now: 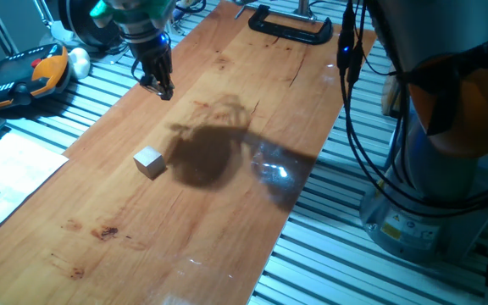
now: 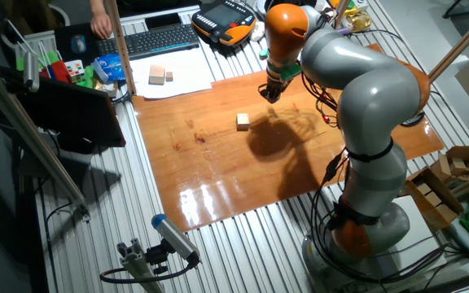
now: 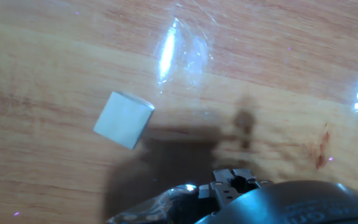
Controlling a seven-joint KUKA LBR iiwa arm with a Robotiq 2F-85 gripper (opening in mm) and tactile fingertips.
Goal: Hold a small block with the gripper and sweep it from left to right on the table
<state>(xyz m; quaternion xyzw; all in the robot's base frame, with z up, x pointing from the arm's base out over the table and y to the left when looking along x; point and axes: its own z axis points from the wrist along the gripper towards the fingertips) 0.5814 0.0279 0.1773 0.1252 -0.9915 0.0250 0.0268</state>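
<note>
The table (image 1: 227, 127) lies long across the slatted surface, and the arm's claw (image 1: 161, 86) hangs above it — its fingers look close together and hold nothing. The small block (image 1: 149, 161) rests on the table at about 6 o'clock from the claw in one fixed view — well apart from it.

The small block (image 1: 149, 161) lies on the table (image 1: 227, 229).

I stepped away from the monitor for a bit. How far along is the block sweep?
Nothing looks done yet. The small block sits loose on the table, apart from the gripper, which hangs above the board holding nothing. Left: come down over the block, grip it, then sweep it left to right.
</note>
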